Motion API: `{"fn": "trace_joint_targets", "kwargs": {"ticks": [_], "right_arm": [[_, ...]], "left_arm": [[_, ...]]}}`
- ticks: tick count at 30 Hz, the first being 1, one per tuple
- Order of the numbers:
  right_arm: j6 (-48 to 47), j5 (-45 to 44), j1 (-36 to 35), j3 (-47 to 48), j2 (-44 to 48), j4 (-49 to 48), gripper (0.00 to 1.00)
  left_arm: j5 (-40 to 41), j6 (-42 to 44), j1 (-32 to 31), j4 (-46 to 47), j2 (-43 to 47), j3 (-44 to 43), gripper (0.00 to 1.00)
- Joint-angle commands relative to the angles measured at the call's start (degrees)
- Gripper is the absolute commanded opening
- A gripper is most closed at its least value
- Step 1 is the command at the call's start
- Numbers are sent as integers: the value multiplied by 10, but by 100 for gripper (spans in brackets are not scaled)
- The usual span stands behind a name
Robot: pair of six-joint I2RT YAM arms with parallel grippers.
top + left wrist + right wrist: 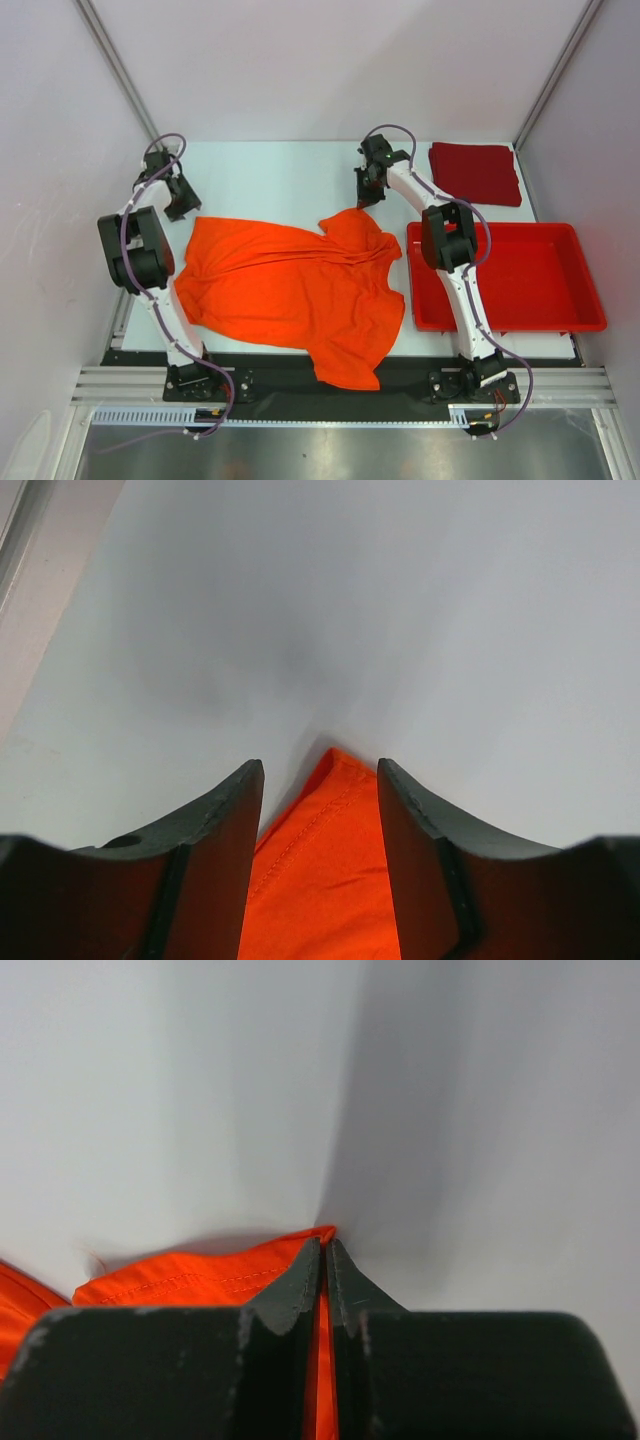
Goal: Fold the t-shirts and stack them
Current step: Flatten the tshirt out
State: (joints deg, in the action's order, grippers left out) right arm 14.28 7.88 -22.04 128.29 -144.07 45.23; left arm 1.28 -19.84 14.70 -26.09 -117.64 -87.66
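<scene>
My right end effector (366, 192): clamped tight on a far corner of the orange shirt (290, 290) | my left end effector (180, 205): jaws apart astride the other far corner, gripping nothing | shirt spread mid-bench (280, 170), long axis left-right between my arms | dark red shirt (475, 172): folded, far right corner

Robot lab, test box.
- Two robot arms, left arm (135, 245) and right arm (450, 240), bolted side by side on metal rail (330, 383) at near edge.
- Purple cables (165, 138) loop along arms.
- Plain white walls (330, 60) on left, back, right.
- Grey metal posts (115, 65) in corners.
- Bare white table (280, 175).
- Red plastic tray (505, 325) on right.
- Orange shirt (290, 285) spread on table.
- Dark red shirt (475, 172) folded in far right corner.
- Shiny metal sheet (330, 450) in front of rail.
</scene>
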Motion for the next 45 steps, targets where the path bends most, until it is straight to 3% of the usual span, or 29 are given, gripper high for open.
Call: {"fn": "trace_joint_targets", "kwargs": {"ticks": [1,7,22,25,33,45], "right_arm": [[5,-1,-3,-7,7,3,6],[3,-3,-2,-8,8,3,6],[0,-1,1,-9,12,6,6],[0,-1,1,-8,11,8,5],[13,-19,5,14,29,13,0],[16,-76,15,86,128,44,0]], "left_arm": [[-8,23,-12,-4,-2,-13,54],[-1,14,-19,-5,3,7,49],[9,15,-20,-6,-36,0,47],[7,16,-20,-9,-43,-13,38],[25,8,-19,-21,-26,-26,0],[43,5,-19,-32,82,-21,0]]}}
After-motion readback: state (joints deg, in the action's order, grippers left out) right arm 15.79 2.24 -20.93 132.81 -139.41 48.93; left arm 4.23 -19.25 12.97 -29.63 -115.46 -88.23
